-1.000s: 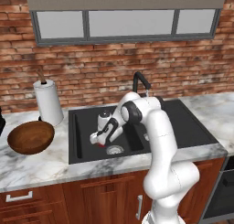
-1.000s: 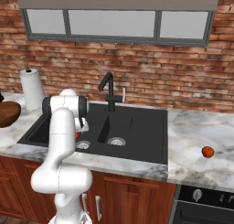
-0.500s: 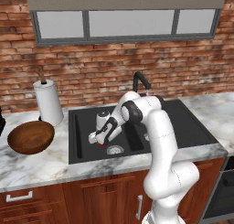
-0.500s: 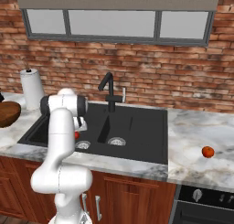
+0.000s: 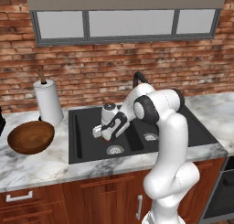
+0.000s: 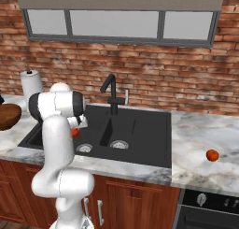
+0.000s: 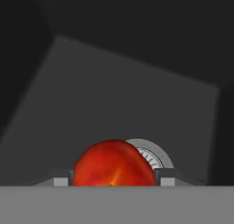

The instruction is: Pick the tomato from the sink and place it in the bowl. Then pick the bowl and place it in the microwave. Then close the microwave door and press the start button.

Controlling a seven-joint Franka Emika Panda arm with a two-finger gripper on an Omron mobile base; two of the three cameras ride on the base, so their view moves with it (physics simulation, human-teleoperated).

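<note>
The tomato [image 7: 112,163] sits between my two fingertips in the hand view, and both pads press its sides just above the silver drain [image 7: 153,155]. It also peeks out red beside the hand as the tomato [image 6: 74,132] in the right base view. My gripper [image 5: 101,134] is down in the left basin of the black sink [image 5: 87,127], shut on the tomato. The brown wooden bowl [image 5: 31,137] rests on the marble counter left of the sink, apart from the arm. The microwave and its door are out of view.
A paper towel roll [image 5: 48,102] stands behind the bowl. The black faucet [image 6: 111,90] arches over the sink's divider. A second small red fruit [image 6: 212,155] lies on the right counter, above the stove's front [image 6: 210,209]. The brick wall bounds the counter at the back.
The fingers have come in from wide apart onto the tomato's sides. The arm and hand have drawn back and up a little in the left basin.
</note>
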